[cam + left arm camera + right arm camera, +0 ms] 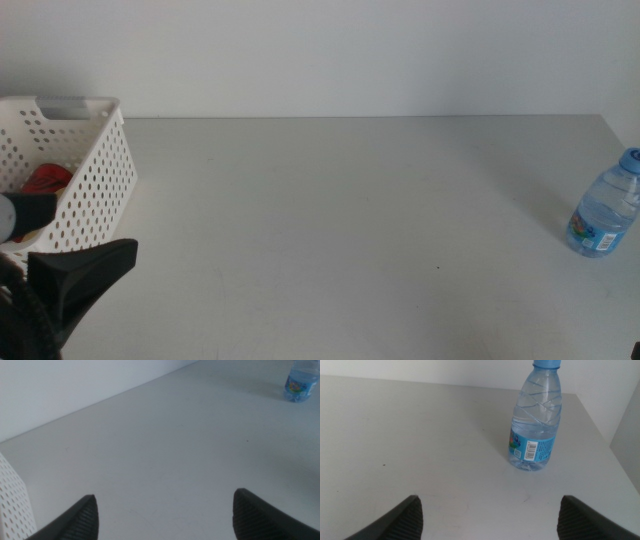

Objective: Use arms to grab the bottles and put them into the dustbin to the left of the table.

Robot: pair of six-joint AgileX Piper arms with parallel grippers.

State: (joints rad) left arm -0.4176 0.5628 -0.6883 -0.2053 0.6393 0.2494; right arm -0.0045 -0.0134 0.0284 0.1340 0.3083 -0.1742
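Your right gripper (487, 517) has its jaws spread wide and empty. The water bottle (535, 420) stands upright straight ahead of them, near the tabletop's (350, 220) right edge. Your left gripper (162, 515), also wide open, waits by the dustbin (95, 190), far off.

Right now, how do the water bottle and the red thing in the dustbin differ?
The water bottle stands upright on the bare table at its right side; the red item lies inside the white dustbin at the left. The water bottle is clear with a blue cap and blue label; the red item is opaque red. The water bottle shows whole; the red item is mostly hidden by the dustbin wall. Neither is held: left hand and right hand are open.
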